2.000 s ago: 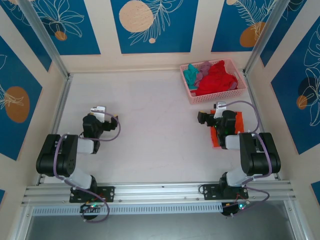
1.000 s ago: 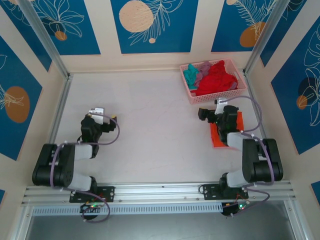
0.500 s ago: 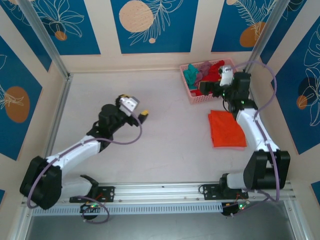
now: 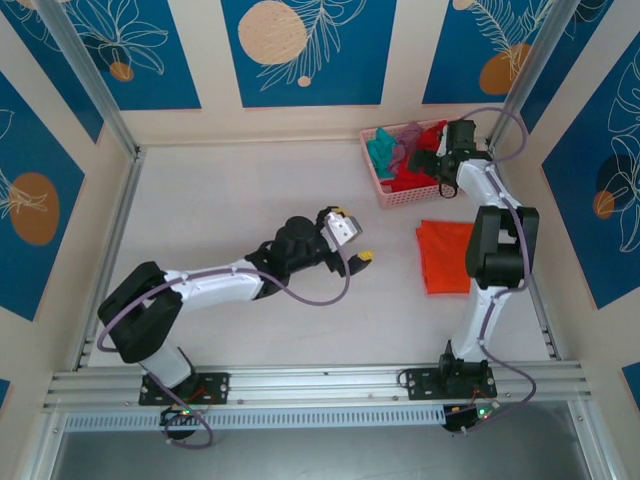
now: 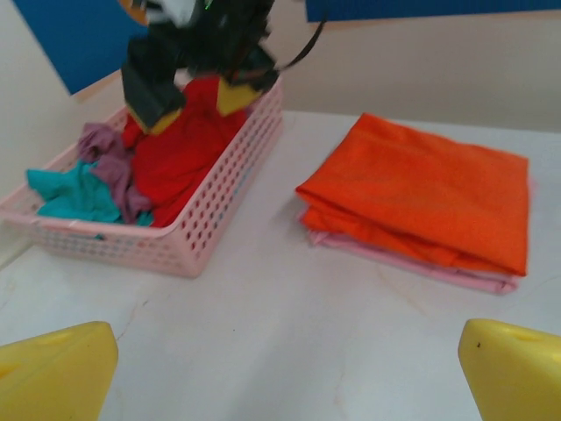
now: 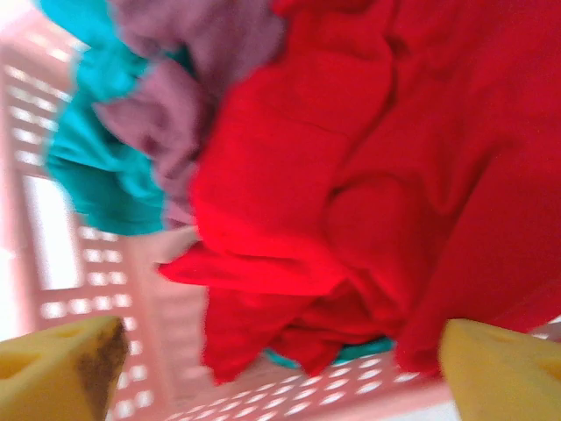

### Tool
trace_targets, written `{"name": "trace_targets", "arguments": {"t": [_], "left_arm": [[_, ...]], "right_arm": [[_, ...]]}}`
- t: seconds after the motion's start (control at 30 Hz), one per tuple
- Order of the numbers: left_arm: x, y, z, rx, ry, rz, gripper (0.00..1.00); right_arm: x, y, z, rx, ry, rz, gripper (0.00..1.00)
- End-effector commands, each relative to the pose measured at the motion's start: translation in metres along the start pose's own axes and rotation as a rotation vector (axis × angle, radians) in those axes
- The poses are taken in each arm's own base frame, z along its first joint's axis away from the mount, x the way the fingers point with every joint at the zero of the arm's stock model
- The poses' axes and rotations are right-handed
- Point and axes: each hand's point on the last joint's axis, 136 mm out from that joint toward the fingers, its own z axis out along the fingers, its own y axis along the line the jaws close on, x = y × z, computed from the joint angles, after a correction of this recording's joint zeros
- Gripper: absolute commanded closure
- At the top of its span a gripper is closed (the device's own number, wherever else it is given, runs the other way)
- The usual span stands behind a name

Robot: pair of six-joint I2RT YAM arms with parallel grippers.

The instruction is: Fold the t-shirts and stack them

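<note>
place: robot lab test cell
walls: blue leaf-print panels (image 4: 300,50) beyond left gripper (image 4: 352,238)
frame: aluminium rail (image 4: 320,382) on the near side of left gripper; arm bases (image 4: 185,385) bolted on; white table (image 4: 250,180) beneath it

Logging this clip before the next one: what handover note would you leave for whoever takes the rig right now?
Grippers: left gripper open, empty, above the bare table; right gripper open over the red t-shirt in the pink basket, nothing held yet.
Things: mauve t-shirt and teal t-shirt lie crumpled beside the red one. The orange t-shirt lies folded on the table's right side.
Done: orange folded.
To do: fold red, mauve, teal; stack on orange.
</note>
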Motion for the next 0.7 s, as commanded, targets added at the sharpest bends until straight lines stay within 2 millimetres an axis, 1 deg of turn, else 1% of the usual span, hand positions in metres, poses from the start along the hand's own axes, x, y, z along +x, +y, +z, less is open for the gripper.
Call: {"name": "trace_targets", "arguments": {"t": [0.0, 0.07, 0.1, 0.13, 0.2, 0.23, 0.27, 0.43, 0.57, 0.67], "left_arm": [[-0.028, -0.013, 0.008, 0.035, -0.094, -0.021, 0.00], [-0.028, -0.017, 0.009, 0.049, -0.093, -0.020, 0.00], [-0.027, -0.017, 0.009, 0.048, -0.092, -0.019, 0.00], [-0.026, -0.016, 0.009, 0.040, -0.087, -0.018, 0.00], [-0.025, -0.012, 0.007, 0.020, -0.083, -0.016, 0.00], [-0.024, -0.010, 0.006, 0.007, -0.079, -0.017, 0.00], [-0.023, -0.009, 0.005, -0.001, -0.076, -0.020, 0.00], [-0.018, -0.003, 0.001, -0.042, -0.070, -0.034, 0.00], [-0.015, 0.002, -0.001, -0.072, -0.065, -0.038, 0.00], [-0.015, 0.006, -0.003, -0.101, -0.070, -0.048, 0.00]], "right_arm": [[-0.003, -0.016, 0.006, 0.087, 0.049, 0.044, 0.21], [0.001, -0.018, 0.017, 0.094, 0.087, 0.050, 0.34], [0.001, -0.017, 0.020, 0.093, 0.097, 0.051, 0.45], [-0.002, -0.015, 0.019, 0.083, 0.092, 0.049, 0.58], [-0.013, -0.007, 0.010, 0.057, 0.059, 0.044, 0.90], [-0.019, -0.001, 0.002, 0.040, 0.037, 0.039, 1.00], [-0.026, 0.003, -0.006, 0.027, 0.015, 0.033, 1.00], [-0.061, 0.027, -0.057, -0.050, -0.112, 0.012, 1.00], [-0.081, 0.049, -0.099, -0.136, -0.196, -0.002, 1.00], [-0.095, 0.072, -0.134, -0.217, -0.262, -0.020, 1.00]]}}
